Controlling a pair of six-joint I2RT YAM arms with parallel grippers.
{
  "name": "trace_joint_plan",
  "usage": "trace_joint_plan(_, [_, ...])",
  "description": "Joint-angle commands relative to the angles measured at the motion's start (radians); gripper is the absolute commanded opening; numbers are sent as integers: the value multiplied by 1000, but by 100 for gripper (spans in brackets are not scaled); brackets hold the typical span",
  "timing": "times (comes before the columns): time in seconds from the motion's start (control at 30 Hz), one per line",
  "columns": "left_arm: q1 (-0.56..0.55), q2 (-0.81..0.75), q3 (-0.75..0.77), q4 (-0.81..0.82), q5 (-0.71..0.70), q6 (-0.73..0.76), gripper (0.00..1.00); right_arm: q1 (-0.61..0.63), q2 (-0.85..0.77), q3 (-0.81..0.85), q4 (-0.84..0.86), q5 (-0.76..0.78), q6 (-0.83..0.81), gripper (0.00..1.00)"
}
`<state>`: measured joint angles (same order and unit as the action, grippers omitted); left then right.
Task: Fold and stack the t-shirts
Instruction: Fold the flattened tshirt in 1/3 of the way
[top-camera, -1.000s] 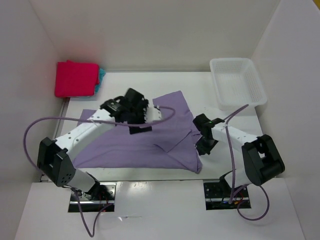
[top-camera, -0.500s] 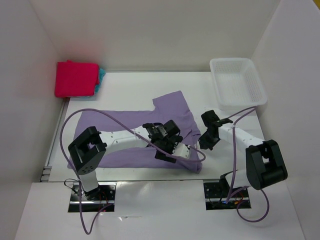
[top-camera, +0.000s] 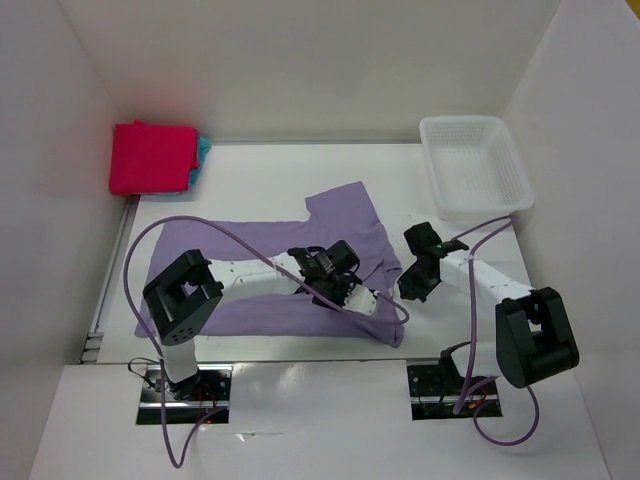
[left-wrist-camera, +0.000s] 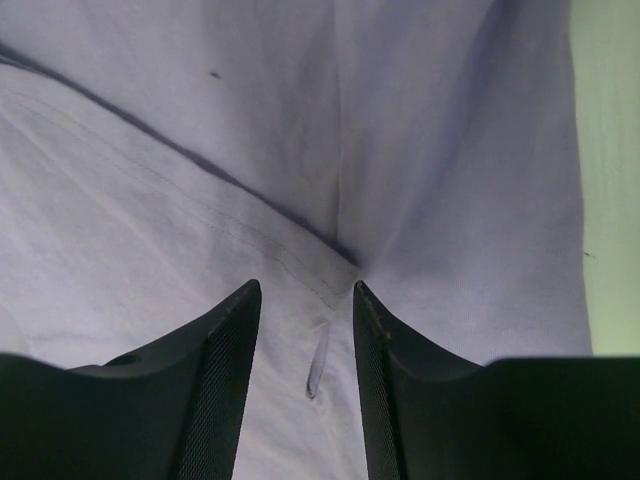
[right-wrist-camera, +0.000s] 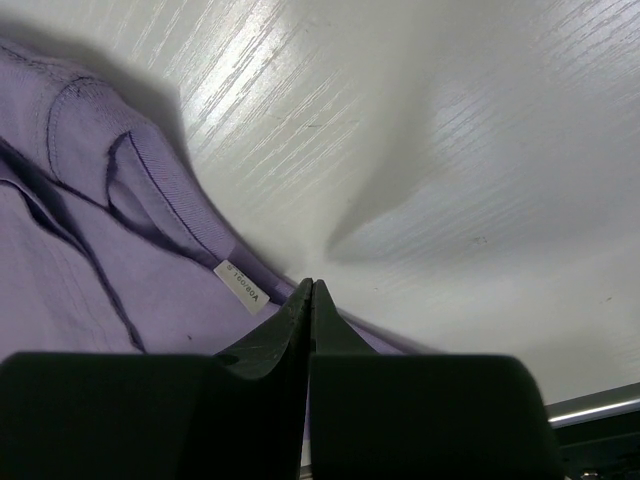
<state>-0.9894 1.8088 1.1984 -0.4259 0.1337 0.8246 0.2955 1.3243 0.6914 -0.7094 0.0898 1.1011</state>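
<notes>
Left hand: the left gripper (left-wrist-camera: 305, 288) points down onto the right half of the lavender shirt (top-camera: 345, 220). Its jaws are partway apart with a narrow gap, both tips are on the cloth, and a small raised pucker lies between them.
Right hand: the right gripper (right-wrist-camera: 310, 286) has its fingers closed flat together, tips at the shirt's right edge, just beside a white label (right-wrist-camera: 240, 282). Whether any cloth is pinched cannot be told.
Lavender shirt: it lies spread across the middle of the table (top-camera: 260, 170), nearer the near edge, with one sleeve pointing toward the far edge.
Folded shirts: the magenta-red shirt (top-camera: 152, 157) sits at the far left corner on a turquoise shirt (top-camera: 203, 150) — only the turquoise edge shows.
Basket: the white mesh basket (top-camera: 475, 122) stands at the far right corner, apart from the shirt.
</notes>
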Motion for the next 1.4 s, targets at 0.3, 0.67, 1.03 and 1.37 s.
trace_joint_plan(0.3, [-6, 40, -23, 22, -48, 64, 37, -4, -10, -10, 31, 4, -21, 0])
trace_joint_plan(0.67, [-6, 40, 17, 13, -57, -7, 15, -4, -10, -10, 41, -5, -30, 0])
trace_joint_plan(1.03, [185, 20, 26, 52, 95, -287, 0, -4, 0, -10, 41, -15, -40, 0])
trace_joint_plan(1.37, [399, 18, 17, 122, 366, -530, 0, -4, 0, -10, 41, -15, -40, 0])
